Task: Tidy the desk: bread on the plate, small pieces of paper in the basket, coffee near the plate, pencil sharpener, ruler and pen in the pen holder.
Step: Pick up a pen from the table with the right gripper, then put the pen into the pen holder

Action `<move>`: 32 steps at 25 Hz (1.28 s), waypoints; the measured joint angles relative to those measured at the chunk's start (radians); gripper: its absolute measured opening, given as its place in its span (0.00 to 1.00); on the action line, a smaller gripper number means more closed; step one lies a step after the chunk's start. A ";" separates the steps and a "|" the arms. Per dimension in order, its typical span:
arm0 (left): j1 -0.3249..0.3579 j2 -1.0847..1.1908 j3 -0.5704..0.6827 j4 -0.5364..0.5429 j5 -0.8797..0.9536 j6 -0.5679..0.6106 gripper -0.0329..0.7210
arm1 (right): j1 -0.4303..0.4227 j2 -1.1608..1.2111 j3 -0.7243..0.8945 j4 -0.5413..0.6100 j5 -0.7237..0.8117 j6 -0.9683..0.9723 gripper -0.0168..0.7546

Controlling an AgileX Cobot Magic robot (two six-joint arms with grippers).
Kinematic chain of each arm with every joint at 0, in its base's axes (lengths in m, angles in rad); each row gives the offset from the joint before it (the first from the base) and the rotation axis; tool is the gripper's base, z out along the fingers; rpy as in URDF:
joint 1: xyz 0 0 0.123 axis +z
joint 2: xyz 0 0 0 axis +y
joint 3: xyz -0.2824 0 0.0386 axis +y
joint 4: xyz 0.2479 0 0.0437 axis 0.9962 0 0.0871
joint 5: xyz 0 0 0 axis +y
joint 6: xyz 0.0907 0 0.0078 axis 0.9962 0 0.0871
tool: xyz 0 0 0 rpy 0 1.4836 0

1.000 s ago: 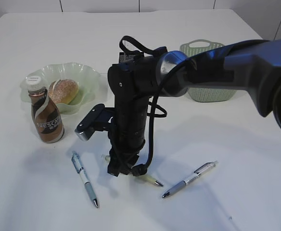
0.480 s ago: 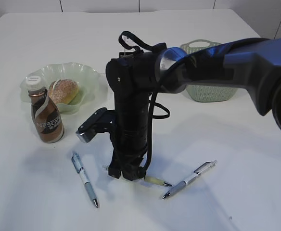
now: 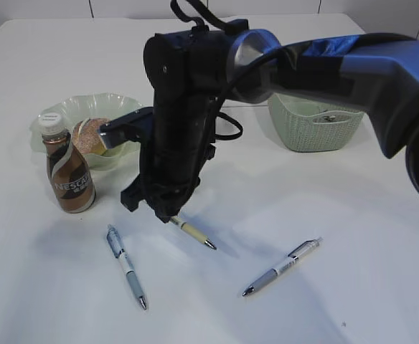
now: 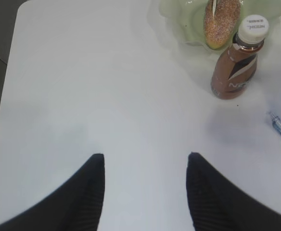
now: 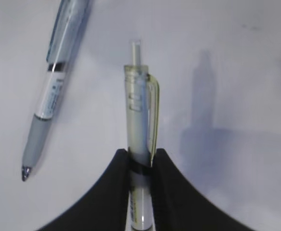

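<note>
White table (image 3: 353, 236), right arm's jaws pinching tilted pen (image 3: 194, 233) above it.

"NESCAFE" on the coffee bottle (image 3: 69, 174)

Three pens (image 3: 194, 233) (image 3: 126, 266) (image 3: 282, 266), one coffee bottle (image 3: 67, 168), one bun (image 3: 91, 135), one plate (image 3: 127, 111), one basket (image 3: 313, 126).

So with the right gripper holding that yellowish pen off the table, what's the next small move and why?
Probably keep lifting. The right gripper is shut on the yellowish pen, which hangs tilted, tip low over the table. No pen holder is in view, so raise it clear of the two other pens before carrying it.
</note>
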 joint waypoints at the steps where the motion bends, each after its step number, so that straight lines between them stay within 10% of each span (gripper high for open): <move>1: 0.000 0.000 0.000 0.000 0.000 0.000 0.55 | 0.000 0.000 -0.025 0.000 0.001 0.019 0.19; 32: 0.000 0.000 0.000 0.030 -0.208 0.000 0.55 | -0.093 -0.002 -0.476 -0.172 -0.188 0.090 0.18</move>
